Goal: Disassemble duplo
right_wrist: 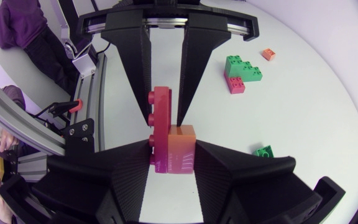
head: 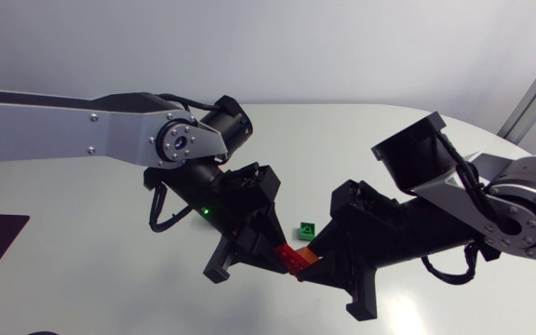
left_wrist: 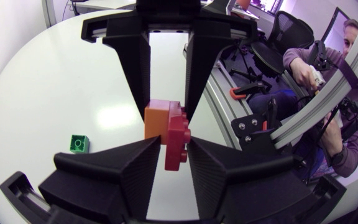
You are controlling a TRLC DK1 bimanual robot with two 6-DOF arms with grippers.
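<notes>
Duplo red brick point(left_wrist: 178, 134), stuck to orange brick point(left_wrist: 156, 121), clamped between left gripper point(left_wrist: 174, 158) fingers; orange brick clamped by right gripper point(right_wrist: 174, 163) fingers; green brick point(head: 306, 228) loose on table point(head: 82, 279) nearby.

Glossy plastic red brick point(left_wrist: 178, 134), orange brick point(left_wrist: 154, 121)

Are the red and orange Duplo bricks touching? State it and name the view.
Touching. The right wrist view shows the red Duplo brick seated flush against the orange Duplo brick, with no gap along their shared face.
</notes>
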